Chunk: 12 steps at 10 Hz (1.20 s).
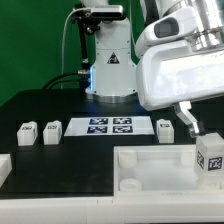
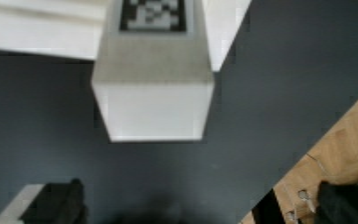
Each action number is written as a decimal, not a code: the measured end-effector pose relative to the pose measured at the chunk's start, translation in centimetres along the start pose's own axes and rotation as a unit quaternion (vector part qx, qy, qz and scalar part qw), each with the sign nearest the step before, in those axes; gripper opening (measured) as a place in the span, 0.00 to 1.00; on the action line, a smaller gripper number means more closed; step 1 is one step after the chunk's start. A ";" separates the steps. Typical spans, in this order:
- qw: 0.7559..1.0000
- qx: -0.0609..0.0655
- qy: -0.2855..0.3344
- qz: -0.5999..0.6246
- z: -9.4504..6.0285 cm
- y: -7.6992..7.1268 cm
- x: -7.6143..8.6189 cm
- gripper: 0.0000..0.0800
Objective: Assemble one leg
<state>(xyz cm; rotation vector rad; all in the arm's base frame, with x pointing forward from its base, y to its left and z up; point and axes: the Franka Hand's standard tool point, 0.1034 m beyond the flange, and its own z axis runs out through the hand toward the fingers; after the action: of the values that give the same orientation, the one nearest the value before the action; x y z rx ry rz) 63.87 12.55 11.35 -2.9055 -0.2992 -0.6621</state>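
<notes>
Standing upright on panel point(image 1: 150, 170) at exterior view's right, leg point(image 1: 209, 158) sits just below hand point(image 1: 190, 122); long axis vertical; fingers apart, holding nothing.

Green backdrop wall point(image 1: 30, 45), black tabletop point(image 1: 60, 105), even bright lighting

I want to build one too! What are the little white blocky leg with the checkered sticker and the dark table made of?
The small white blocky leg looks like matte plastic: smooth, even faces, crisp edges. The dark table looks like black cloth or a mat, dull without shine; I cannot tell which.
</notes>
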 end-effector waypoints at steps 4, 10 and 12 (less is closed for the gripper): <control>0.981 0.042 -0.188 0.015 1.5 1.9 -0.8 0.81; 0.964 0.056 -0.256 0.043 1.9 1.6 -2.2 0.47; 0.955 0.029 -0.260 0.140 1.9 1.8 -2.2 0.38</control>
<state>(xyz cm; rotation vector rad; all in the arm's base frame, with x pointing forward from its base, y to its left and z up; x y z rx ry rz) 63.15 10.84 8.50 -2.9309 0.0431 0.1583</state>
